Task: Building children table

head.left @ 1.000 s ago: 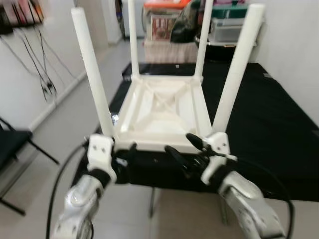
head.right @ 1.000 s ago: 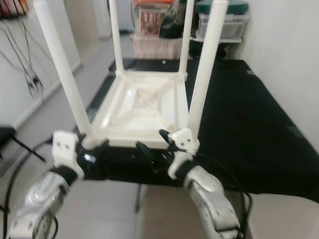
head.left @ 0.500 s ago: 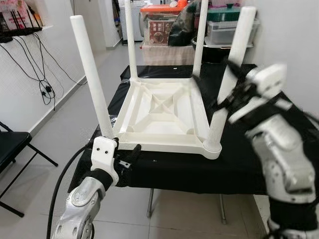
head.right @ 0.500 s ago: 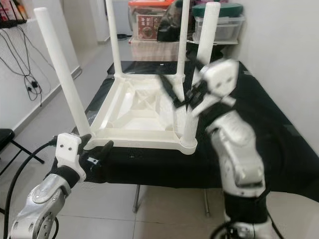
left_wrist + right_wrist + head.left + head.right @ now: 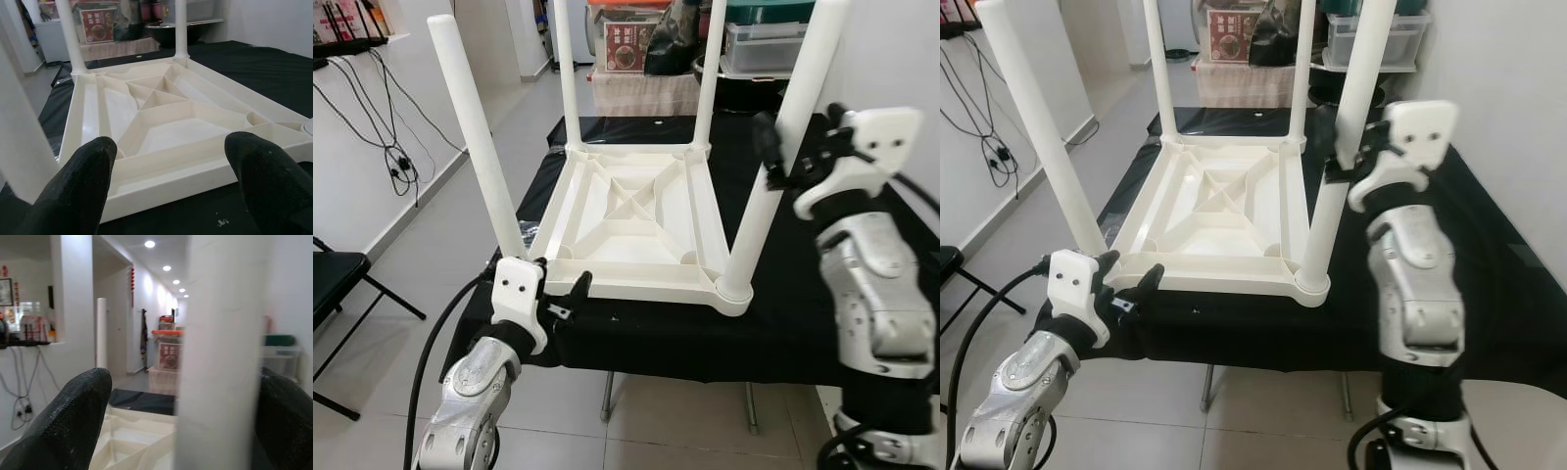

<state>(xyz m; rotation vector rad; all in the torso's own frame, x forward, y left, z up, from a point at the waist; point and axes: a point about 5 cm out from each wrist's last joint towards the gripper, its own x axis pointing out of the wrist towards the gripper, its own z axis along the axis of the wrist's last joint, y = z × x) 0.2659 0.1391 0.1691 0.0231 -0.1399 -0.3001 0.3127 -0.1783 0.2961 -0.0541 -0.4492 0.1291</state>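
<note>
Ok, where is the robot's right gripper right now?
The right gripper is raised on the robot's right, its jaws open around the near right leg of the upturned white table.

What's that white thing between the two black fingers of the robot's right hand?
One leg of the upturned white table. In the right wrist view it stands between the right gripper's open fingers.
</note>
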